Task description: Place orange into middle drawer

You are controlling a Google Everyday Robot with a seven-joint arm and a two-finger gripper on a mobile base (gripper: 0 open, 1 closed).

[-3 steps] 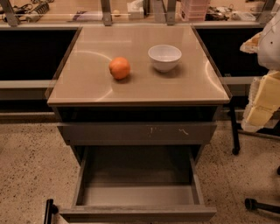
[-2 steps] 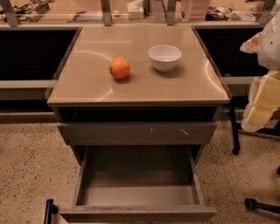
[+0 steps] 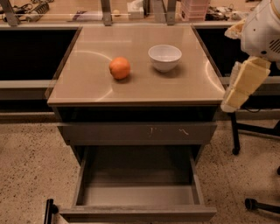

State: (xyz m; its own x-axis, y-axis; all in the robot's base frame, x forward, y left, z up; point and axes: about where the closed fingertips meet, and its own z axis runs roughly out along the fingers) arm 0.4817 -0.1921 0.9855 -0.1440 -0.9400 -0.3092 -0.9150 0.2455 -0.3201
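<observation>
Gripper [image 3: 234,98] first: a cream-coloured, blocky end piece hanging at the far right edge of the view, angled down and to the left from a rounded white arm [image 3: 264,28], in the air beside the right corner of the cabinet top and touching nothing; whether it is spread or closed cannot be told. Well apart from it, the orange [image 3: 119,68] sits on the cabinet top [image 3: 83,83], left of centre. It is small, round and bright orange, with a soft shadow under it. Just to its right and slightly further back stands a white bowl [image 3: 165,57], upright, a little larger than the fruit and not touching it. The top is a smooth, glossy beige slab with curved reflections. Below it is a closed grey drawer front with white scratch marks [image 3: 138,132]. Beneath that, the middle drawer [image 3: 138,195] is pulled out, wide and shallow, with a lighter grey floor. The cabinet stands on speckled stone flooring [image 3: 30,162]. Black chair legs [image 3: 258,204] show at the right, and a cluttered counter [image 3: 87,11] runs behind.
</observation>
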